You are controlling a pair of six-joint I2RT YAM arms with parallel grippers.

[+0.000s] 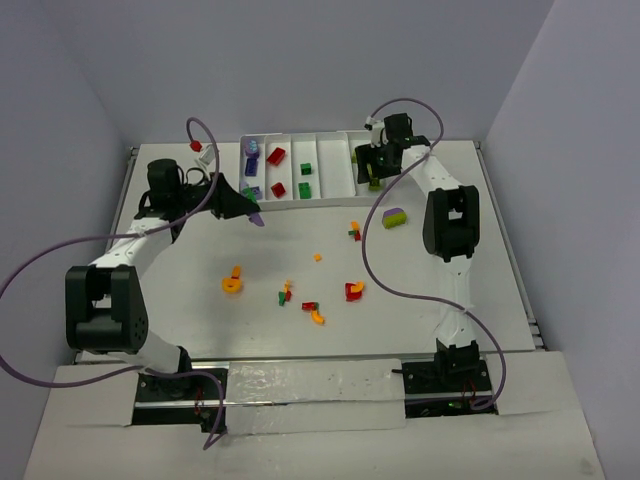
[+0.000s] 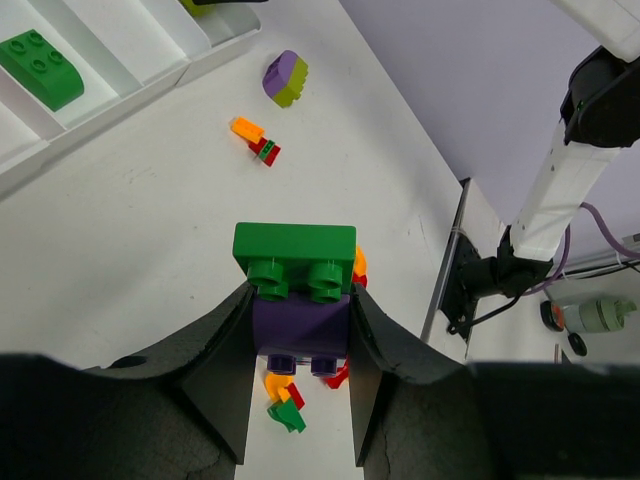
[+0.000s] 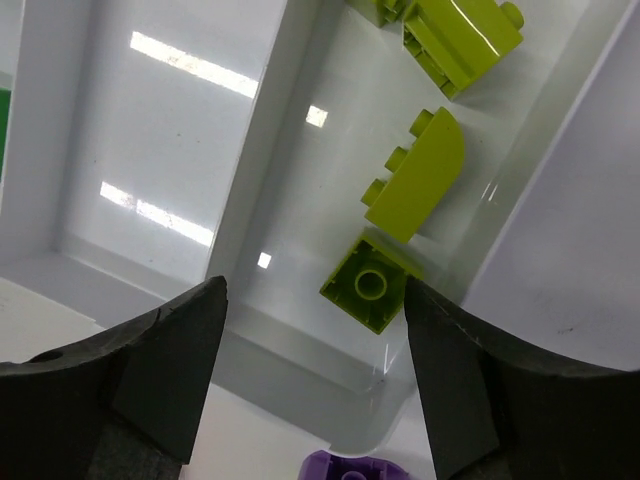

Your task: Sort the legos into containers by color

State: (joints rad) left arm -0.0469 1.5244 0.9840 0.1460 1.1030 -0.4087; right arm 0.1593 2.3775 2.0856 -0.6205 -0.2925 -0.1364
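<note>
My left gripper point(image 2: 300, 318) point(image 1: 252, 210) is shut on a purple lego point(image 2: 300, 322) with a dark green lego point(image 2: 294, 252) stuck on its end, held just in front of the white tray point(image 1: 300, 135). Over the tray's rightmost container point(image 3: 330, 150) my right gripper point(image 3: 315, 290) point(image 1: 372, 172) stands open and holds nothing. Below it four lime legos lie in that container: one upside down point(image 3: 372, 284), one rounded point(image 3: 420, 175) and two others point(image 3: 462, 35). Purple point(image 1: 250, 160), red point(image 1: 276, 156) and dark green point(image 1: 305, 168) legos lie in the other containers.
A purple-and-lime lego pair point(image 1: 394, 217) point(image 2: 285, 78) lies on the table in front of the tray's right end. Loose orange point(image 1: 233, 281), red point(image 1: 354, 291), yellow point(image 1: 318, 317) and small mixed legos point(image 1: 354, 231) are scattered mid-table. A cable point(image 1: 380, 270) loops over the right side.
</note>
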